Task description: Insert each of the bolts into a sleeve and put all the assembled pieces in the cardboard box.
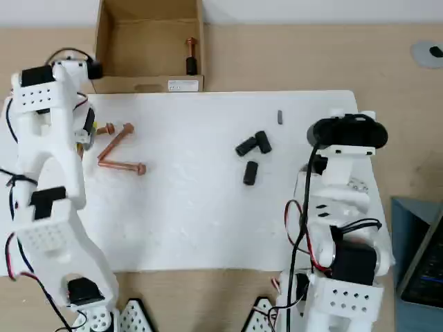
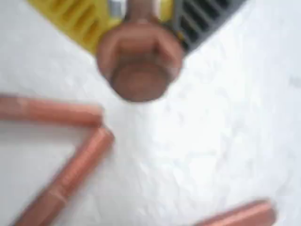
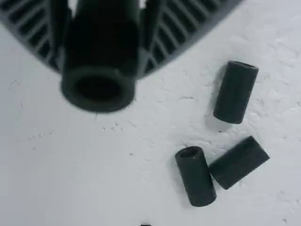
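Note:
My left gripper (image 2: 143,12) is shut on a copper bolt (image 2: 140,63), held between a yellow finger and a dark one just above the white mat. Three more bolts lie on the mat under it: one (image 2: 51,110) flat, one (image 2: 70,179) slanting, one (image 2: 240,215) farther off. In the high view they lie at the mat's left side (image 1: 116,143), beside my left gripper (image 1: 86,133). My right gripper (image 3: 101,16) is shut on a black sleeve (image 3: 98,70). Three loose sleeves (image 3: 235,92), (image 3: 195,176), (image 3: 239,162) lie close by on the mat.
The cardboard box (image 1: 104,48) stands past the mat's far left edge, with one bolt-and-sleeve piece (image 1: 191,57) inside. A small grey piece (image 1: 279,117) lies on the white mat (image 1: 201,221). A dark device (image 1: 422,270) sits off the mat to the right.

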### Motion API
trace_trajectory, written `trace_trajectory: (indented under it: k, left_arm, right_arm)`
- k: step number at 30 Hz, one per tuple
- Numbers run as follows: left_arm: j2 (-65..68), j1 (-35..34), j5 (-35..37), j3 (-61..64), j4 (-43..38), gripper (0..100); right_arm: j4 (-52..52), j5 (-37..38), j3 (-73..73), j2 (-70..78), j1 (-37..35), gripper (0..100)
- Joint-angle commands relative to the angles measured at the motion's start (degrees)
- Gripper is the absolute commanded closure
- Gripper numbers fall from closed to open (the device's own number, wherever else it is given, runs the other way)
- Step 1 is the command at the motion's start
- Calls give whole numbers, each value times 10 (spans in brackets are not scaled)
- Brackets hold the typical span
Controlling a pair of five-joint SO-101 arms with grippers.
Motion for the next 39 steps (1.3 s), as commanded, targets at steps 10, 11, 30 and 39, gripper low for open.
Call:
trace_trajectory:
  k: [10, 11, 30, 39]
  left_arm:
    - [-313, 55, 87, 124, 4, 992]
    - [-338, 63, 104, 147, 4, 992]
    - [-787, 107, 236, 648, -253, 994]
    - [-1037, 108, 297, 804, -320, 998]
  right_arm:
    - [10, 20, -7, -23, 3, 989]
    - [8, 20, -7, -36, 2, 989]
    - [5, 17, 84, -210, -134, 989]
    - [5, 20, 137, -327, -135, 989]
